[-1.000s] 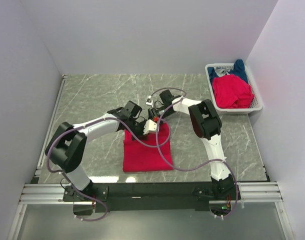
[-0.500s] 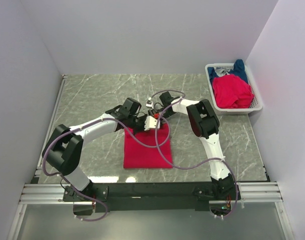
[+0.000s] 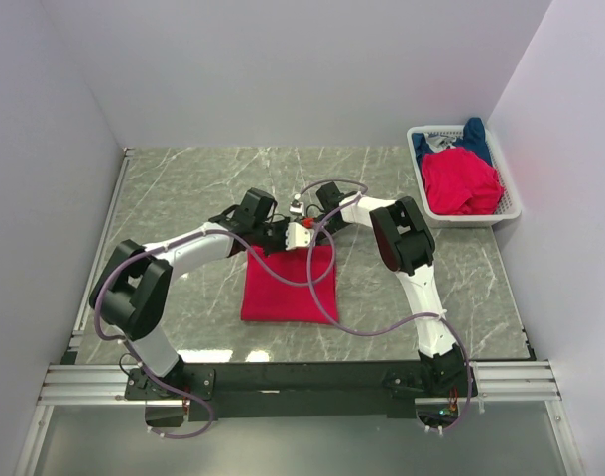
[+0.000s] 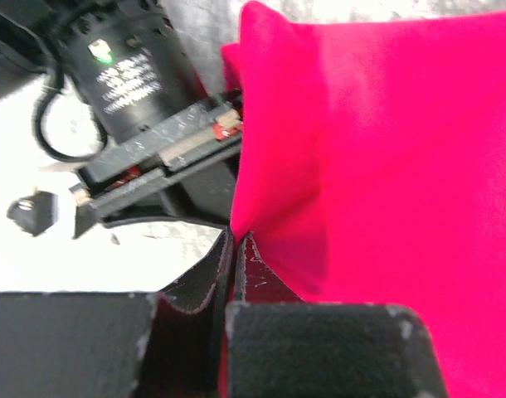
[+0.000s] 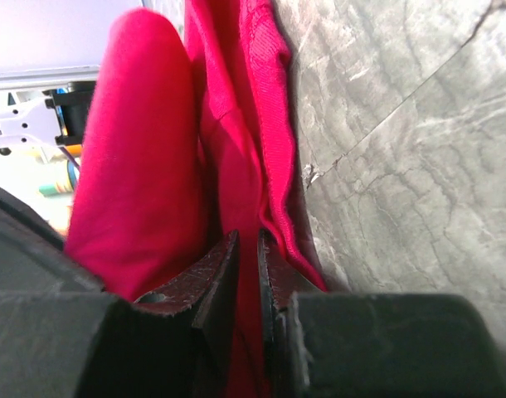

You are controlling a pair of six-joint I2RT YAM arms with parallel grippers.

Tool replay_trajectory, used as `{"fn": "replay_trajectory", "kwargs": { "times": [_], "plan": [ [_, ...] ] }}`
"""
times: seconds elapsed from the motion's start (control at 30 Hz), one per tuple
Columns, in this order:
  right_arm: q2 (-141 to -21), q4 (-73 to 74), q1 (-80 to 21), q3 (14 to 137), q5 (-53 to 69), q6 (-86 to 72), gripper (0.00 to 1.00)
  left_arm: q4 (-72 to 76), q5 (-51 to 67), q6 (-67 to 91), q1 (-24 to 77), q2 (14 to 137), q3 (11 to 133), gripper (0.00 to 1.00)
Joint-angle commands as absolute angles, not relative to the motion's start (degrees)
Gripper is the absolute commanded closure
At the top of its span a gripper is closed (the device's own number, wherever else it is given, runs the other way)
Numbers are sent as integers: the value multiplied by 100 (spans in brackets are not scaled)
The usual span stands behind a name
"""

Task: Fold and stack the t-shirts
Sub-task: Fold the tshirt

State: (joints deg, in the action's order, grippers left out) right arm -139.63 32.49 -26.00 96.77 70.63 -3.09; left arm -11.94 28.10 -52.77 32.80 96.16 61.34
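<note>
A folded red t-shirt [image 3: 288,288] is laid flat on the grey marbled worktop [image 3: 183,188], slightly below the centre of the top view, as a roughly square block with its far edge raised. At that far edge both claws are met close together.

The left claw [image 3: 299,238] is seen at the upper middle of the cloth. In the left wrist view its fingers [image 4: 220,265] are pressed together with no gap between them, and a corner of the red fabric [image 4: 386,166] is pinched at their tips, the cloth being spread out to the right of the frame.

The right claw [image 3: 302,216] is placed close to the left one in the top view. In the right wrist view its fingers [image 5: 224,257] are held only a narrow slit apart, and a thin fold of the red fabric [image 5: 145,149] is clamped in that slit. The bunched layers are stood up along the left of that frame, with bare worktop at the right.

At the upper right of the top view, a white mesh basket [image 3: 466,217] is set against the wall. It is filled with crumpled red t-shirts [image 3: 459,183], and a dark blue t-shirt [image 3: 473,137] is draped over its far rim.
</note>
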Motion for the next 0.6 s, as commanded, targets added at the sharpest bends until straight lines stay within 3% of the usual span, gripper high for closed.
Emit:
{"fn": "replay_trajectory", "kwargs": {
  "times": [0.0, 0.57],
  "plan": [
    [-14150, 3454, -2610, 9641, 6776, -53, 78, -414, 2637, -5519, 3261, 9501, 6004, 100],
    [-13966, 3787, -2593, 9852, 6364, 281, 78, 1001, 2065, -5756, 3401, 9413, 5072, 99]
  ]
}}
